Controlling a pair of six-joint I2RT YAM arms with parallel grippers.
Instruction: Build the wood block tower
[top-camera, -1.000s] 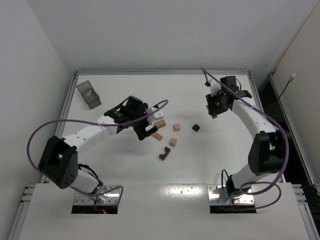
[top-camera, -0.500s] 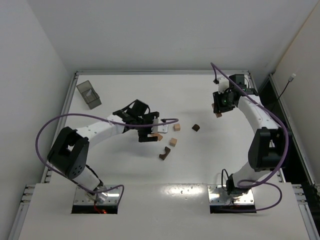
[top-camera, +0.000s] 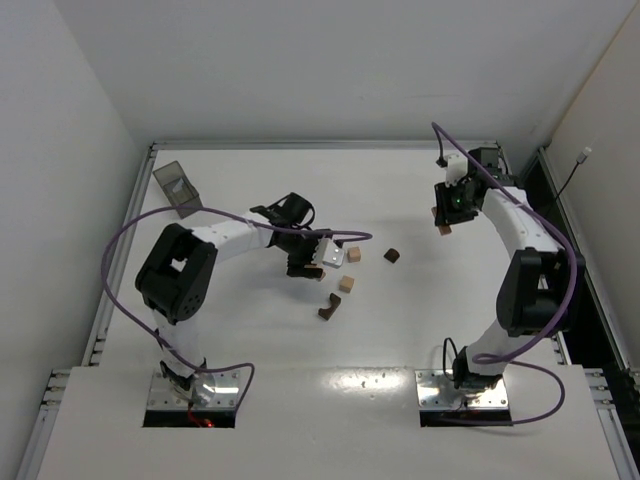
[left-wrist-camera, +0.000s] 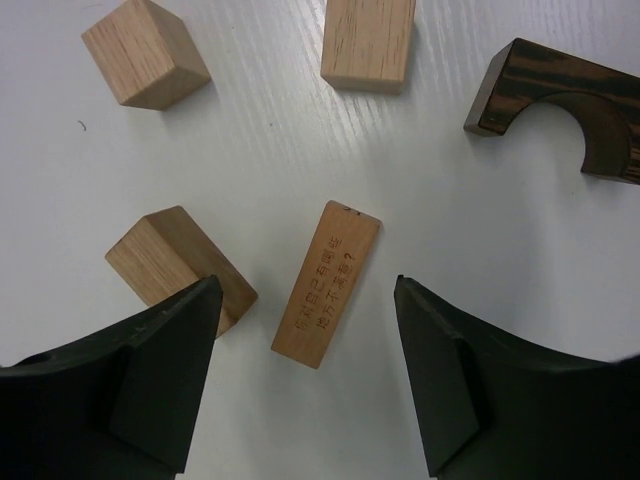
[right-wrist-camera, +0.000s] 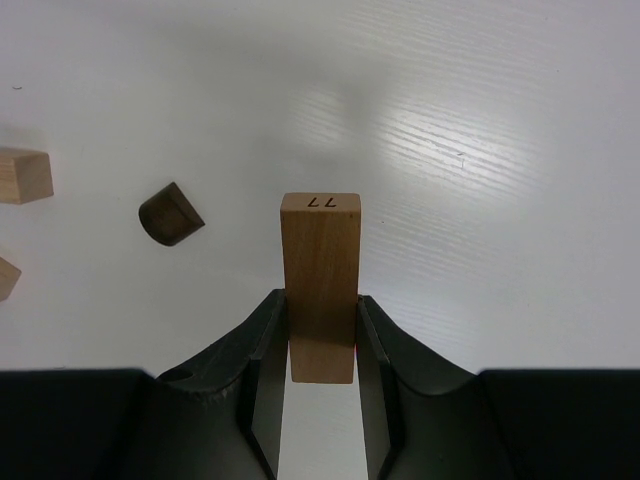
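**Left hand over a flat brick, right hand holding a long brick**

From above: your left hand is over the loose blocks in the middle of the tabletop. Your right hand is well apart from them, near the far right side. I see no tower here. The pieces lie singly, so I judge the build is only at its start. The tray sits in the far left corner and plays no part.

Left wrist: the fingers stand wide, one on each side of a flat brick with writing on its face, and neither touches it. The brick lies a little askew between them, so I think it will turn when you grip. A tan block lies just beside one finger and could be pushed. A cube, a short brick and the arch lie beyond.

Right wrist: this hand is narrow, pinched on a long brick around its middle. The brick lies across the fingers, with an end sticking out on each side. It does not touch the tabletop. A dark rounded piece lies off to the side.
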